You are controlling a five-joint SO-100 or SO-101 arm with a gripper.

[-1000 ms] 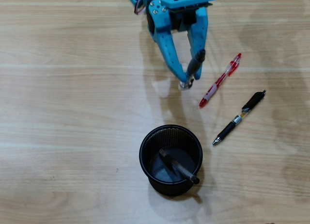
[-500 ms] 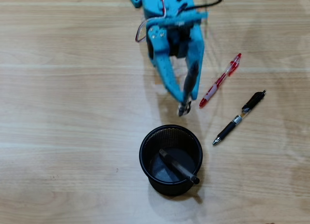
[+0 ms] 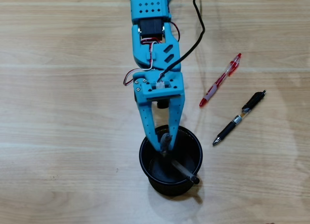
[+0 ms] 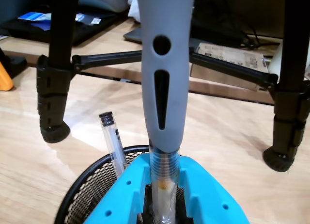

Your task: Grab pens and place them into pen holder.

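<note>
Over pen holder, grey-sleeve pen clamped upright btwn pincer tips

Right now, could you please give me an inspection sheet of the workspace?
Surface: light wood table, bare around the work.
Job's things: pen holder with one pen leaning inside; grey-sleeved pen held upright over it; red-and-white pen and black-and-silver pen lying to the right in the overhead view.
Clutter: cardboard box, black items and blue packets in the background.
Grippers: gripper shut on the grey-sleeved pen.
Cables: black cable along the arm.
Surroundings: black stand legs.
</note>
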